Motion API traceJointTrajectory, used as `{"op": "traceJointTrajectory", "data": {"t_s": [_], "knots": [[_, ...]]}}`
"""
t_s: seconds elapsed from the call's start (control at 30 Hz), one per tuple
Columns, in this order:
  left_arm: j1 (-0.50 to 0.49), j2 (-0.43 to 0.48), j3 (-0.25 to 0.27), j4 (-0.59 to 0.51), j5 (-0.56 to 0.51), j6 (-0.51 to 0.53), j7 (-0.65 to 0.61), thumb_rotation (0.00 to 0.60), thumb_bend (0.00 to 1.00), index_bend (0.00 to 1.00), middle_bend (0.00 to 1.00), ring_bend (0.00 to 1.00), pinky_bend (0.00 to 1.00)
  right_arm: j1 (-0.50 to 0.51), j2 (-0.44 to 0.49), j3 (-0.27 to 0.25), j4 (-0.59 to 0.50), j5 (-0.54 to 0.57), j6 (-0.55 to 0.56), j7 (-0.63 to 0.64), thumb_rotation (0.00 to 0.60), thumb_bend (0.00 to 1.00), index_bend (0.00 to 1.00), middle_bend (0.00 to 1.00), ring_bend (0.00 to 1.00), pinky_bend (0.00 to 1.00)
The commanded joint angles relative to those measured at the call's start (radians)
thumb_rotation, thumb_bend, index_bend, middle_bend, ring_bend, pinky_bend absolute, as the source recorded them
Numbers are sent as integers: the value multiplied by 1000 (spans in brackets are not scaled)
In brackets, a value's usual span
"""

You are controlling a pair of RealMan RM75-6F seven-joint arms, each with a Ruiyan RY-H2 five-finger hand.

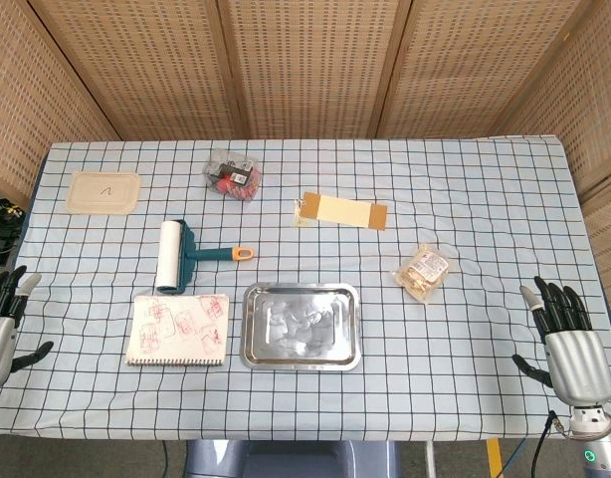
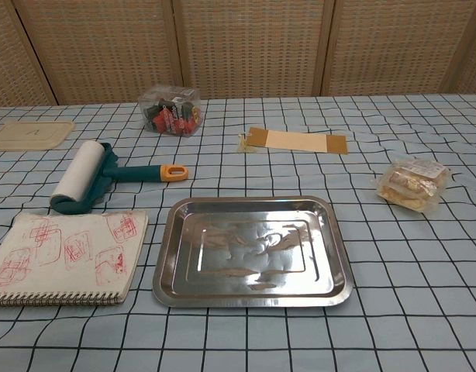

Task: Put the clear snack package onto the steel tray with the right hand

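Presently: snack package (image 1: 424,271) on cloth, right of tray (image 1: 252,351), apart. Right hand (image 1: 567,345) near table edge, fingers spread, holding nothing. Left hand (image 1: 1,327) likewise.

We see a staged test booth: woven wicker screens (image 1: 305,65) wall in a table under a checked cloth (image 1: 465,179).

Both hands idle, low at the sides.
Left hand (image 1: 4,324) and right hand (image 1: 564,334) hold nothing, fingers extended upward and apart, thumbs turned inward.
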Motion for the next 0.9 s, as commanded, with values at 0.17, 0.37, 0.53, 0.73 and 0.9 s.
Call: {"op": "traceJointTrajectory", "data": {"t_s": [0.17, 0.37, 0.53, 0.73, 0.9], "knots": [[2, 2, -1, -7, 0, 2, 1, 600, 24, 0, 0, 0, 0, 1, 3, -1, -1, 1, -5, 10, 600, 70, 36, 0, 0, 0], [6, 7, -2, -16, 1, 10, 7, 600, 23, 0, 0, 0, 0, 4, 5, -6, -8, 0, -19, 10, 600, 70, 36, 0, 0, 0], [7, 15, -2, -22, -6, 5, 5, 600, 23, 0, 0, 0, 0, 8, 0, -9, -5, 1, -30, 4, 600, 69, 36, 0, 0, 0], [14, 23, -2, -35, -1, 17, 8, 600, 23, 0, 0, 0, 0, 22, 1, -9, -7, 13, -65, 19, 600, 70, 36, 0, 0, 0], [13, 20, -3, -37, 0, 18, 15, 600, 24, 0, 0, 0, 0, 109, 7, 31, -34, 73, -208, 18, 600, 70, 34, 0, 0, 0]]}}
